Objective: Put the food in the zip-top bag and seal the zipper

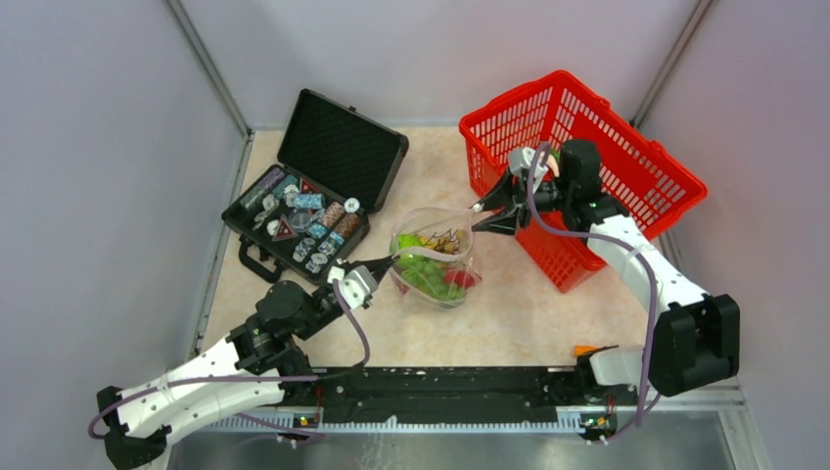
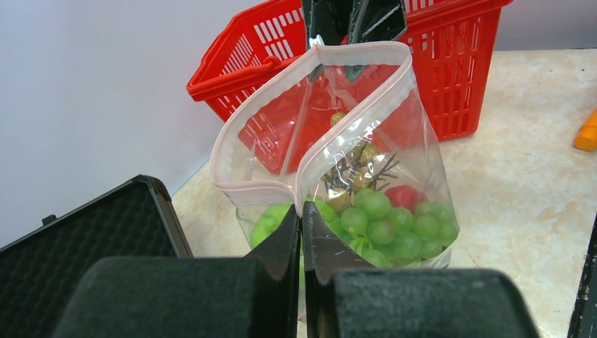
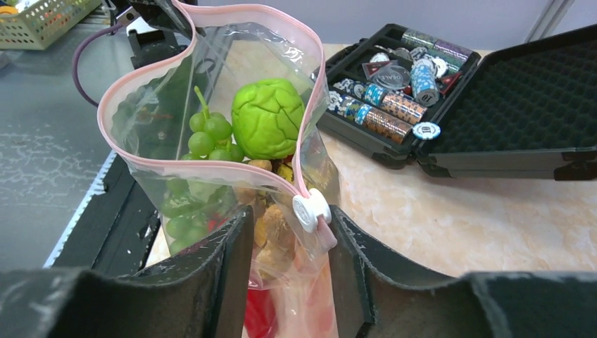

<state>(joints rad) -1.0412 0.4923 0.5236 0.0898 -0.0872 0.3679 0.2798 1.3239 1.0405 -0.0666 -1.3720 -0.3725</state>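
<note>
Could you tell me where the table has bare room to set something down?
Free: the tabletop between zip-top bag and near rail, and between black case and red basket. Crowded: around the bag, with left pincer and right pincer at its mouth.

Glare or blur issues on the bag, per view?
Top external: even light, soft shadows, bag small but sharp. Left wrist: crinkle glare on plastic, green grapes readable, left tool out of focus. Right wrist: slider crisp, right tool soft at its base.
</note>
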